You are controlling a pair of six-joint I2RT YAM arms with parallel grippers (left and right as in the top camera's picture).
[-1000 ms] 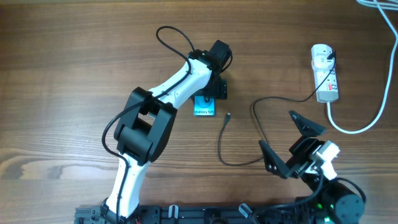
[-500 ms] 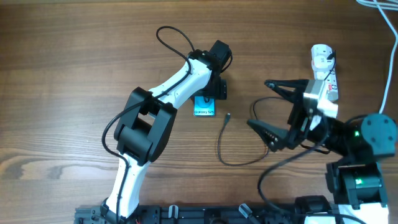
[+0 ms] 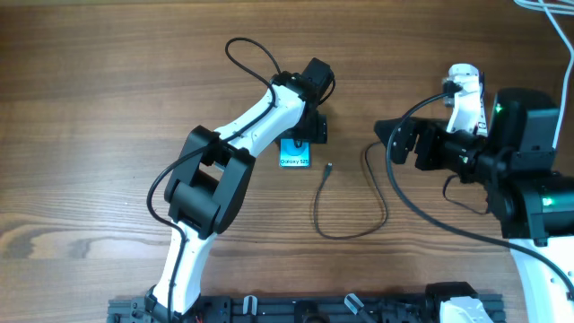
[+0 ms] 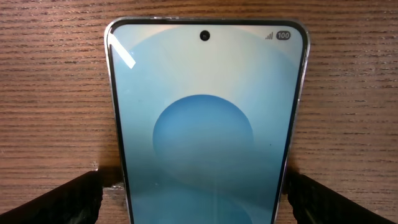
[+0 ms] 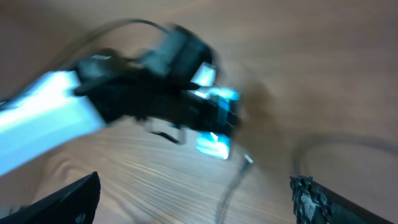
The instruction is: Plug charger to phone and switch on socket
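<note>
The phone point(image 3: 294, 155) lies flat mid-table, its cyan screen filling the left wrist view point(image 4: 202, 124). My left gripper point(image 3: 310, 126) is open, with one finger on each side of the phone's middle. The charger point(image 3: 372, 220), a thin black cable, loops over the table, and its connector tip point(image 3: 329, 167) lies free just right of the phone. The blurred right wrist view shows the phone point(image 5: 214, 144) and the connector tip point(image 5: 247, 159). My right gripper point(image 3: 392, 136) is open and empty above the cable point(image 5: 196, 199). The white socket point(image 3: 464, 82) is partly hidden behind the right arm.
The socket's thick white cord point(image 3: 562, 63) runs along the far right edge. The left arm point(image 3: 251, 126) stretches from the front across the middle of the table. The right arm's body point(image 3: 520, 170) covers the right side.
The right arm swung up from the front right corner to the right middle, beside the socket, with its gripper pointing left. The left arm, phone and cable have not moved.
</note>
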